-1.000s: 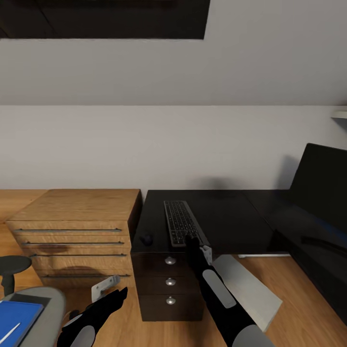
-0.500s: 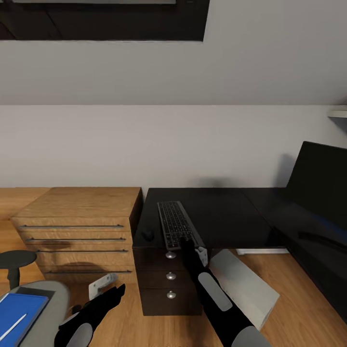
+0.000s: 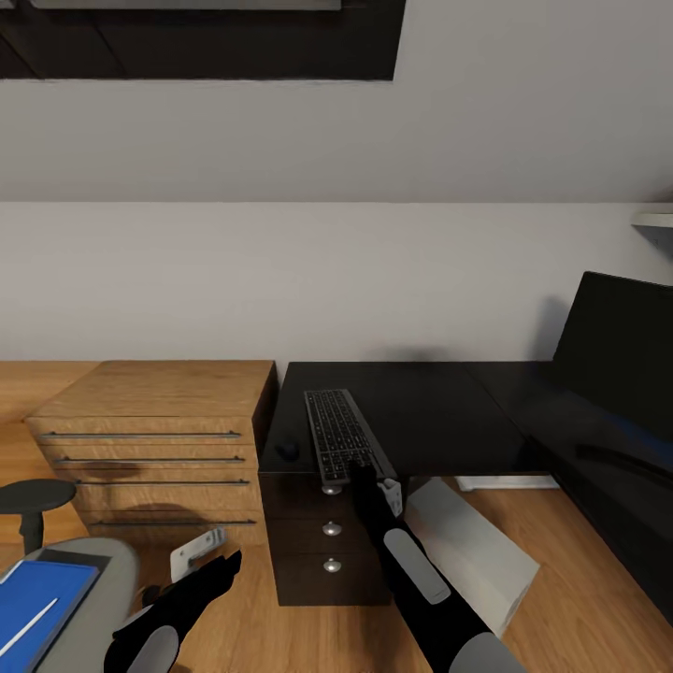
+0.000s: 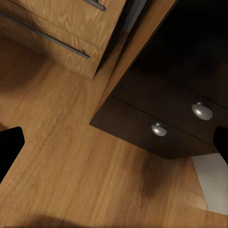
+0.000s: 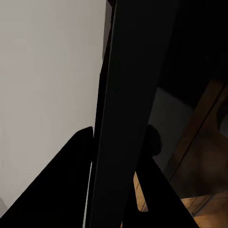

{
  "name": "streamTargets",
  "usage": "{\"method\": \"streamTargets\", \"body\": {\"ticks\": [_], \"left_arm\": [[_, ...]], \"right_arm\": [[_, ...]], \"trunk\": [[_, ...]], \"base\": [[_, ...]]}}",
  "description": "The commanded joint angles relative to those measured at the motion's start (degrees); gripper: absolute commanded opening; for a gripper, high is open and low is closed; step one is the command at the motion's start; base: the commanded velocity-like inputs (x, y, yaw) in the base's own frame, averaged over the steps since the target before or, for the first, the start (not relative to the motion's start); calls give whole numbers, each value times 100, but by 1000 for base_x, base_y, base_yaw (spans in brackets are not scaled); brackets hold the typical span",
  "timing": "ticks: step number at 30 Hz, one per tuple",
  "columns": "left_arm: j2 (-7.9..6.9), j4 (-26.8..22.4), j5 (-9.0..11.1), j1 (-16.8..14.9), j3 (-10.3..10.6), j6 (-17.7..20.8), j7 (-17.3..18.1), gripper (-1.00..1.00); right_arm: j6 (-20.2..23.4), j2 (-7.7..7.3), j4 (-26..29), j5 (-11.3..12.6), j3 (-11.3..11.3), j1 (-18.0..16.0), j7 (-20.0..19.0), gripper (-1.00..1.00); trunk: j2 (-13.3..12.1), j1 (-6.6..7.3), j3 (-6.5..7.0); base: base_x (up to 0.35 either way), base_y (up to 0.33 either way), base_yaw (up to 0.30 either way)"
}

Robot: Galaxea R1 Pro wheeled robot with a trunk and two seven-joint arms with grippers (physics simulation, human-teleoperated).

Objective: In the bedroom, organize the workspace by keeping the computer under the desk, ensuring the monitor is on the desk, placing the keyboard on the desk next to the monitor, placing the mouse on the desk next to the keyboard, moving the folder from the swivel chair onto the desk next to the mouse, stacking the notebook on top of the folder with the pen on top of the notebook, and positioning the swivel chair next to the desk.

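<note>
We face a home work corner: a black surface point(image 3: 421, 411) bearing a keyboard point(image 3: 338, 432) and monitor point(image 3: 622, 350), a wooden dresser point(image 3: 154, 439), wood flooring point(image 3: 579, 551), and a swivel chair point(image 3: 89, 598).

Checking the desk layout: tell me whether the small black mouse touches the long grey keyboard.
Apart. The head view shows the small black mouse left of the long grey keyboard, with a strip of bare black desk between them.

Desk point(image 3: 421, 421) black — dresser point(image 3: 154, 411) wood-grain, folder point(image 3: 42, 603) blue.
</note>
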State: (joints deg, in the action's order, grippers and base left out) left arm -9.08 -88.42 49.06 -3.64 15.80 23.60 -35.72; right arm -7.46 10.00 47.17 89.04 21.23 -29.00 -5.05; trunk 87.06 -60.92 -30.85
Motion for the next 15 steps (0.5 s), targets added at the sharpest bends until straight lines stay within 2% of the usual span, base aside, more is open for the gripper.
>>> {"method": "streamTargets", "body": {"ticks": [1,7,8,11,15], "left_arm": [[-6,-8,41,-5,11,5,-52,100],[-6,-16,42,-5,11,5,-67,100],[28,-21,38,-5,45,-4,-46,100],[125,-25,35,-5,14,-10,-55,100],[181,-26,34,-5,-1,-12,-57,100]], "right_arm": [[-35,0,-21,117,13,-2,331,-100],[-25,0,-37,122,5,-5,336,-100],[-23,0,-54,101,-26,-3,-19,-100],[-26,0,-41,17,-24,-1,-33,-100],[-16,0,-27,-2,-20,-1,-62,-100]], "trunk": [[3,0,-7],[3,0,-7],[2,0,-6],[2,0,-6],[2,0,-6]], "base": [[-3,0,0],[-1,0,0],[0,0,0],[0,0,0],[0,0,0]]}}
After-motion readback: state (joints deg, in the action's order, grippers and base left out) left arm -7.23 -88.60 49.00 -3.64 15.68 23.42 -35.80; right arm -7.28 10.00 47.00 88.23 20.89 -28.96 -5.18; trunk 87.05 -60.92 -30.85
